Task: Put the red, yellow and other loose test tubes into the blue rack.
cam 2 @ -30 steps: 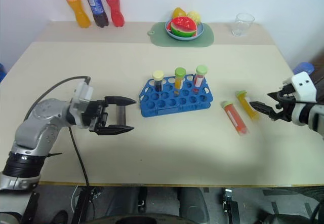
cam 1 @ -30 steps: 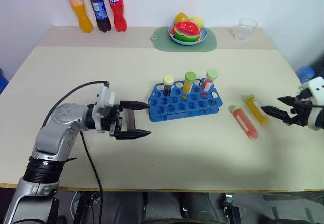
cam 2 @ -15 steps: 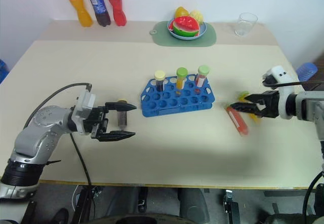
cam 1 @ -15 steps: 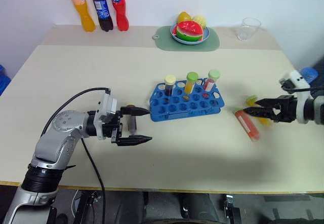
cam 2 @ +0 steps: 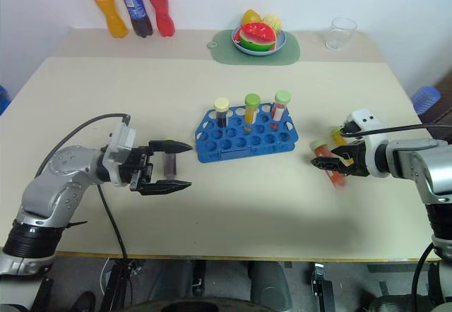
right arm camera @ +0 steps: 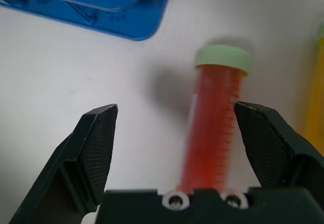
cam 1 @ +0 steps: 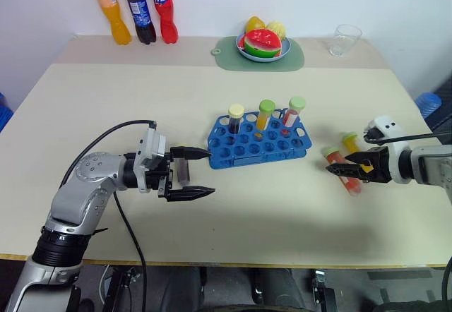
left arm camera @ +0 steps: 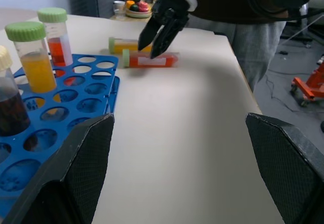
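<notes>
The red tube (cam 1: 343,170) lies flat on the bench (cam 1: 282,206), just right of the blue rack (cam 1: 258,142), with the yellow tube (cam 1: 352,145) lying just beside it on the far side. A second ago my right tool (cam 1: 346,170) was out near the bench's right edge, short of both tubes; it has now swung in toward the rack and tipped downward, and its fingers stand wide open with the red tube between them — not yet closed on it. I read this as the end of the approach: the next thing needed is to close on the tube body without knocking the yellow one.

My left tool (cam 1: 195,173) has stayed where it was, level and wide open, just left of the rack, with a small dark tube (cam 2: 169,165) lying on the bench between its fingers. Three capped tubes already stand in the rack's back row — dark (cam 1: 234,119), yellow (cam 1: 264,116) and red (cam 1: 292,113).
</notes>
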Robot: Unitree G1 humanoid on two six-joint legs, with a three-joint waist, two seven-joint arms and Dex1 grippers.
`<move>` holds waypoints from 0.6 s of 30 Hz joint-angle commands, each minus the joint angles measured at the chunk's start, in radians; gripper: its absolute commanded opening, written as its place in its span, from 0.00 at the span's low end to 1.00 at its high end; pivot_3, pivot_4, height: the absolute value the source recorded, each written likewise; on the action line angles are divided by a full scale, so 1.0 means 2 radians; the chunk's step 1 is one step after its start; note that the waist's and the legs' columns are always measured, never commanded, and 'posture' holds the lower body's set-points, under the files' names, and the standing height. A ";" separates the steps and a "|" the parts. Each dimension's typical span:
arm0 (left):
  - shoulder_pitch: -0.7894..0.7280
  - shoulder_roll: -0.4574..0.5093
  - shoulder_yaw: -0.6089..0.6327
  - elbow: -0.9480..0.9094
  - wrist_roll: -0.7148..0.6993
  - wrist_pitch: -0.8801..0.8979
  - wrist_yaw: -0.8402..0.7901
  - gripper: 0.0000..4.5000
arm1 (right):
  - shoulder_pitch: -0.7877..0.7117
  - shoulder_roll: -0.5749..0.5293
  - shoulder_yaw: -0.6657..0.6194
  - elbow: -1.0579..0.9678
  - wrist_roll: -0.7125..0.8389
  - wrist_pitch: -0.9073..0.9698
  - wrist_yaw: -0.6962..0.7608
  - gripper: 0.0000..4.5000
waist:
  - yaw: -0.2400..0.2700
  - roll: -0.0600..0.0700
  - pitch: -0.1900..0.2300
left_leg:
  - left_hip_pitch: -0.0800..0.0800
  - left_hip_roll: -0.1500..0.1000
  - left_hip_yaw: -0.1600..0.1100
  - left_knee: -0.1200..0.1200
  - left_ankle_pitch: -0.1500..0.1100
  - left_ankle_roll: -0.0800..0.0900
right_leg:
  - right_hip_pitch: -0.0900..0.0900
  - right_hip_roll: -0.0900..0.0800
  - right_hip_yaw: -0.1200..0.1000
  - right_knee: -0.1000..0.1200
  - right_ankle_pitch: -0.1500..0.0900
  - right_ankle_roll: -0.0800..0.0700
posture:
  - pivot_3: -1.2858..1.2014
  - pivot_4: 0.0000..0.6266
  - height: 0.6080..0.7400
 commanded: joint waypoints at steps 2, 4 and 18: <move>0.001 0.003 0.006 -0.025 -0.010 0.003 0.000 0.95 | -0.020 0.004 0.011 0.010 -0.013 -0.013 -0.004 0.90 | 0.000 0.000 0.000 | 0.000 0.000 0.000 0.000 0.000 0.000 | 0.000 0.000 0.000 0.000 0.000 0.000 | 0.52 0.24 1.00; 0.004 0.003 0.006 -0.030 -0.011 0.006 0.002 0.95 | -0.024 0.013 0.026 0.023 -0.023 -0.022 -0.010 0.90 | 0.000 0.000 0.000 | 0.000 0.000 0.000 0.000 0.000 0.000 | 0.000 0.000 0.000 0.000 0.000 0.000 | 0.52 0.24 1.00; 0.014 0.009 0.014 -0.043 -0.017 0.014 0.013 0.95 | -0.026 0.034 0.085 0.039 -0.101 -0.088 -0.024 0.17 | -0.009 -0.001 0.000 | 0.000 0.000 0.000 0.000 0.000 0.000 | 0.000 0.000 0.000 0.000 0.000 0.000 | 0.52 0.24 1.00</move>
